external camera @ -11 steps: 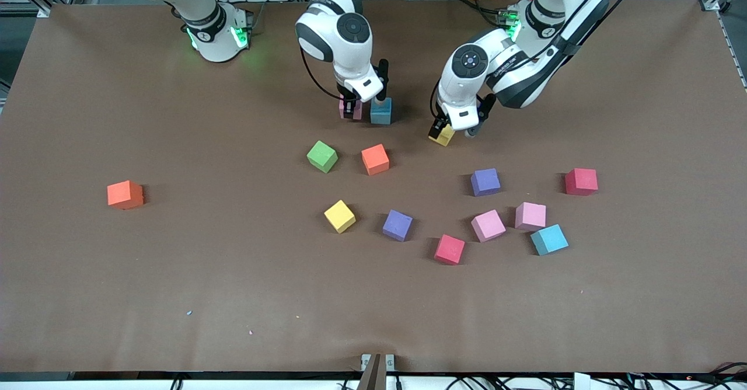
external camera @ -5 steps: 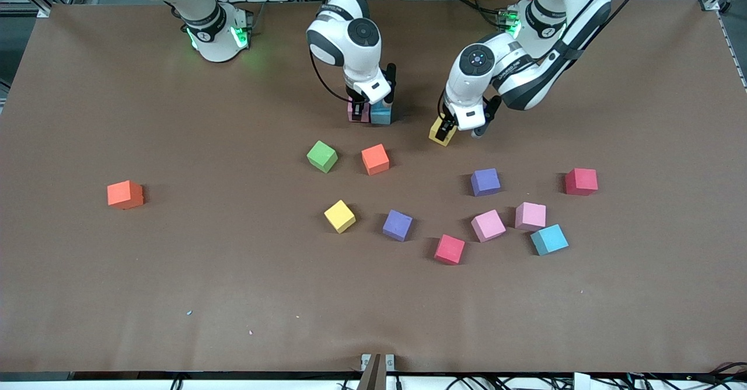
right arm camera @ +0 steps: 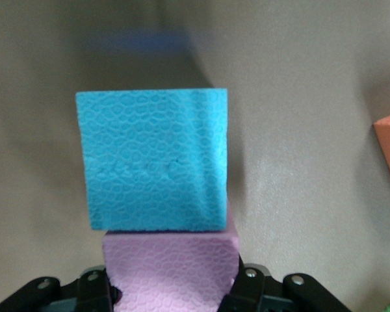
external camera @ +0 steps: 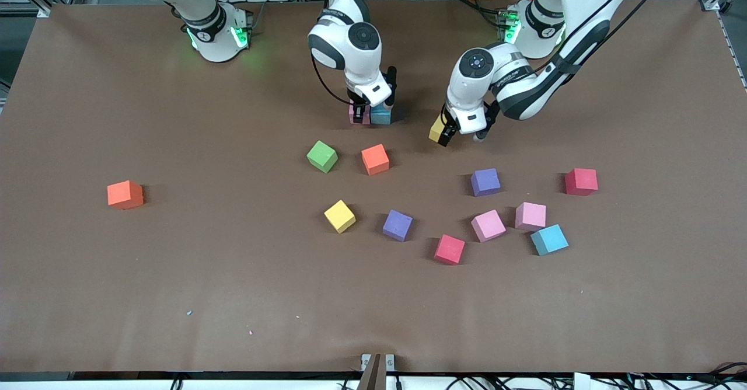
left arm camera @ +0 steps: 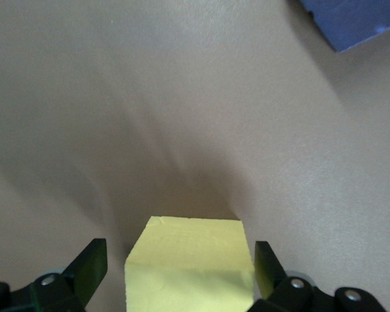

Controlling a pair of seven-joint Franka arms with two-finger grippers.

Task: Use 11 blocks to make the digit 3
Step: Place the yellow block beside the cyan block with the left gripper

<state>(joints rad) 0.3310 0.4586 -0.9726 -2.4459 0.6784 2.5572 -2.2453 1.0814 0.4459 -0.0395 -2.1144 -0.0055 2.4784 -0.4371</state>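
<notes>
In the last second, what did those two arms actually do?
The right claw, shut on a pink block, slid it against the teal block. The left claw, open around a yellow block, shifted slightly. The loose blocks nearer the camera stayed put.

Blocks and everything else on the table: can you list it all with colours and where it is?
pink block: 1, in the right tool, touching the teal block on the table
yellow block: 1, between the left tool's fingers
loose blocks, nearer the camera: 11; green, orange, orange, yellow, purple, purple, red, red, pink, pink, teal
table: 1, brown
right tool: shut on pink block
left tool: open around yellow block
</notes>
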